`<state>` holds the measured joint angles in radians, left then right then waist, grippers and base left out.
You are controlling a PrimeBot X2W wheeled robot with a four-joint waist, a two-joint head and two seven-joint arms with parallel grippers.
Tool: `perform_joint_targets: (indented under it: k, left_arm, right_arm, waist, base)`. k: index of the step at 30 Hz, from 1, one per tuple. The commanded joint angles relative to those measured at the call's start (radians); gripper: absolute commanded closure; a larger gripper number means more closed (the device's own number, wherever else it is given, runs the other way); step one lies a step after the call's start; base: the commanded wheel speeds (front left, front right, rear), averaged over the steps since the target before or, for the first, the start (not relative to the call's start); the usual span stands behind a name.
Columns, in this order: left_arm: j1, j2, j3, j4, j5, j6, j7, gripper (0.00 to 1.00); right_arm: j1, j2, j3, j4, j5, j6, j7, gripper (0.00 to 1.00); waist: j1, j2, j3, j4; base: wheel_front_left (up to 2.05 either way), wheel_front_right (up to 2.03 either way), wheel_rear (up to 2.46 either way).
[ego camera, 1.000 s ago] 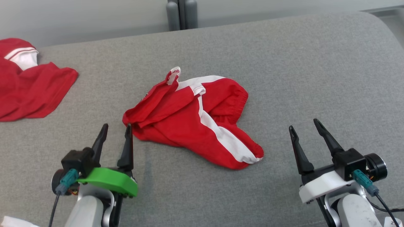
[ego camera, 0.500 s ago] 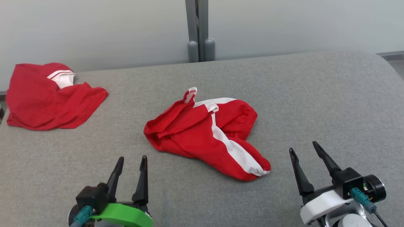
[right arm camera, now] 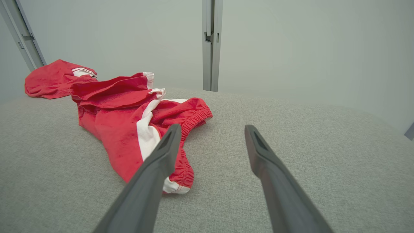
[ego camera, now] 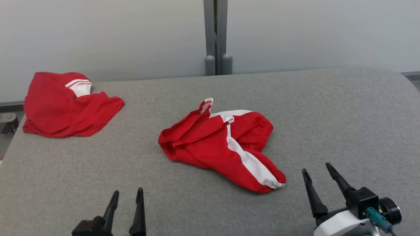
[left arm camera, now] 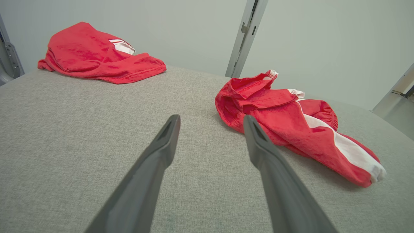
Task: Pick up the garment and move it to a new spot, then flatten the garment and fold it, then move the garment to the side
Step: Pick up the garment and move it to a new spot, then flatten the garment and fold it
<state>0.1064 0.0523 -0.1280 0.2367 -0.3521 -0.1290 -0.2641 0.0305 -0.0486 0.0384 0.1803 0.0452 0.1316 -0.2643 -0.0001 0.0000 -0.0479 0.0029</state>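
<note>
Backing toward 6 o'clock, the left gripper (ego camera: 128, 190) has left the garment (ego camera: 220, 144), which lies bunched on the grey cushion (ego camera: 328, 114) at its 1 o'clock. It and the right gripper (ego camera: 316, 167) are spread wide, empty. A pinch may catch only one floppy layer and slip.

A grey fabric-covered surface (ego camera: 344, 108) with a rounded far right corner is seen carrying two pieces of clothing. A crumpled red garment (ego camera: 210, 144) with a white side stripe and a gathered waistband is laid near the middle, while a second red garment (ego camera: 62, 111), white-trimmed, is bunched at the far left corner, well apart from the first.
</note>
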Motion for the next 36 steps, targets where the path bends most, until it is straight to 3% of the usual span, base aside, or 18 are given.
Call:
perform_joint_targets:
  k: [1,30,36]
  left_arm:
    - [0.014,0.000,0.004,0.000,-0.004,-0.003,-0.001,0.00]
    - [-0.026,-0.002,-0.024,0.004,-0.009,-0.003,-0.001,0.00]
    - [-0.047,-0.001,-0.044,-0.001,-0.001,-0.003,-0.001,0.00]
  right_arm:
    - [0.009,-0.003,-0.002,0.003,0.009,-0.002,0.000,0.00]
    - [-0.029,-0.003,-0.006,0.012,0.005,-0.002,0.000,0.00]
    - [-0.135,-0.003,0.003,0.095,-0.020,-0.002,0.000,0.00]
  waist:
    - [0.0001,0.0000,0.000,-0.001]
    - [0.0001,0.0000,0.026,0.017]
    - [0.0001,0.0000,0.073,0.059]
  base:
    - [0.00,0.00,0.00]
    - [0.00,0.00,0.00]
    - [0.00,0.00,0.00]
